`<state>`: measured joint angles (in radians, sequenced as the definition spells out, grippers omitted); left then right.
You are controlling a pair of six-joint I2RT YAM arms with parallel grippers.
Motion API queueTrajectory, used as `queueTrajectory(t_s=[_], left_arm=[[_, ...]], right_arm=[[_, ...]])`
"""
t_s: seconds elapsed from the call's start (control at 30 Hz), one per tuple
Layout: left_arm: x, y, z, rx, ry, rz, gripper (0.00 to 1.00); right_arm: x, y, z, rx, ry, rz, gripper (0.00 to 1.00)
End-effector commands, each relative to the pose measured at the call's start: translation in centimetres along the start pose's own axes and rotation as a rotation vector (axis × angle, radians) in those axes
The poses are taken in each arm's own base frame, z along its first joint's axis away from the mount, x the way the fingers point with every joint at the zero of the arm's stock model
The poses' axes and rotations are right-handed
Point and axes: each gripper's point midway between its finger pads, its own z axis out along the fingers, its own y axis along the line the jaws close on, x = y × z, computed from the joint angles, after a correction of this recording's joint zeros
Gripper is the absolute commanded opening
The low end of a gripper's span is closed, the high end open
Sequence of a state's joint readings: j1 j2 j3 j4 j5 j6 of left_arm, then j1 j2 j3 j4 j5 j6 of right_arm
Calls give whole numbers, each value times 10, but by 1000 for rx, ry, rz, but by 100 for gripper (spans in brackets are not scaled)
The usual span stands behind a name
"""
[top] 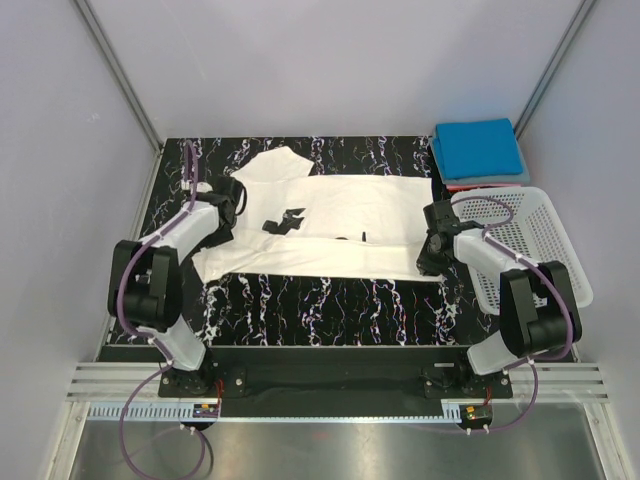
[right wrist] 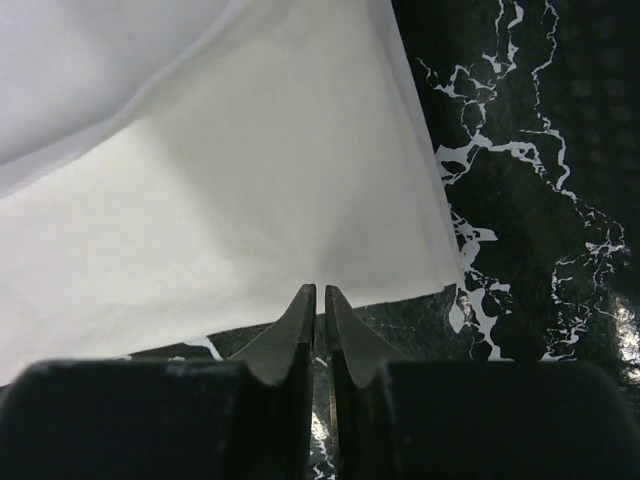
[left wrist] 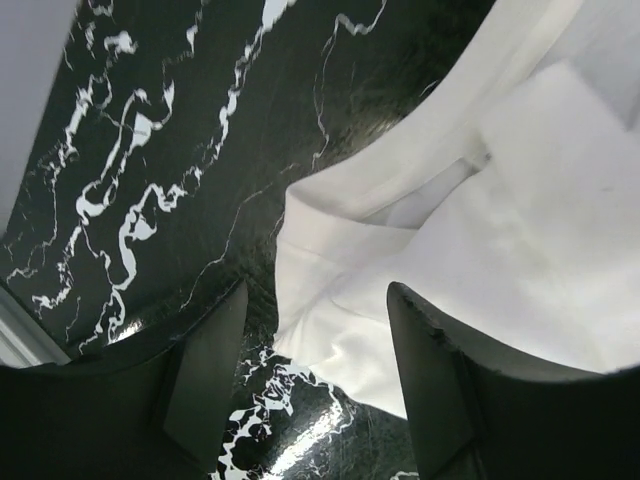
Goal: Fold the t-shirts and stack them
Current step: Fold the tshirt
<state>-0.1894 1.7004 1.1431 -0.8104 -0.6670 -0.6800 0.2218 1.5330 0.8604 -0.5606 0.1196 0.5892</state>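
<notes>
While your blue shirt (top: 478, 148) sits folded | white shirt (top: 340, 215) half-folded on surface (top: 300, 300) | left tool (left wrist: 318, 300) apart | right tool (right wrist: 320, 295) shut above it | you must finish, stack

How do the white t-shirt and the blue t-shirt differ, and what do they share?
The white t-shirt lies spread across the table, only partly folded; the blue t-shirt is folded into a compact block. The white one rests on the table itself; the blue one sits on a red t-shirt at the far right corner. The right gripper is shut and empty at the white one's edge; nothing touches the blue one. Both are cloth shirts.
</notes>
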Motion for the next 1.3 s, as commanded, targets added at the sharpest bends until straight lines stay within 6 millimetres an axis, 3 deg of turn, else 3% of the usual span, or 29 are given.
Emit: queueTrajectory(t_s=[0.0, 0.03, 0.13, 0.2, 0.4, 0.5, 0.6, 0.67, 0.73, 0.87, 1.0, 1.03, 1.2, 1.27], left_arm=[[-45, -12, -38, 153, -125, -40, 64], [-42, -32, -43, 270, -118, -14, 64], [-39, -55, -62, 437, -104, -4, 64], [-34, -59, -63, 458, -70, -24, 67], [-25, -69, -64, 527, -74, -45, 79], [-23, -71, -55, 524, -55, -37, 81], [-22, -74, -39, 517, -10, -59, 82], [-21, -74, -30, 506, 13, -77, 82], [-26, -72, -24, 512, 18, -101, 83], [-35, -73, -25, 526, -4, -108, 84], [-44, -71, -16, 516, -31, -120, 83], [-37, -71, -12, 532, -13, -114, 83], [-44, -53, 8, 544, 36, -189, 78], [-48, -50, 13, 542, 46, -212, 77]], right_arm=[[-24, 19, -22, -76, -72, 17, 15], [-28, 25, -24, -97, -75, 12, 16], [-39, 50, -26, -187, -78, 1, 17], [-44, 60, -20, -200, -68, -4, 17], [-33, 90, 0, -247, -15, -14, 17], [-37, 94, 14, -238, -18, -6, 16], [-49, 78, 28, -115, -67, 15, 15], [-56, 67, 29, -57, -102, 31, 15], [-56, 74, 21, -106, -106, 34, 15], [-57, 114, -3, -322, -80, 3, 18], [-57, 140, -28, -405, -96, -59, 21], [-54, 150, -35, -437, -108, -102, 22], [-46, 228, -70, -711, -205, -398, 29], [-28, 256, -68, -759, -188, -471, 32]])
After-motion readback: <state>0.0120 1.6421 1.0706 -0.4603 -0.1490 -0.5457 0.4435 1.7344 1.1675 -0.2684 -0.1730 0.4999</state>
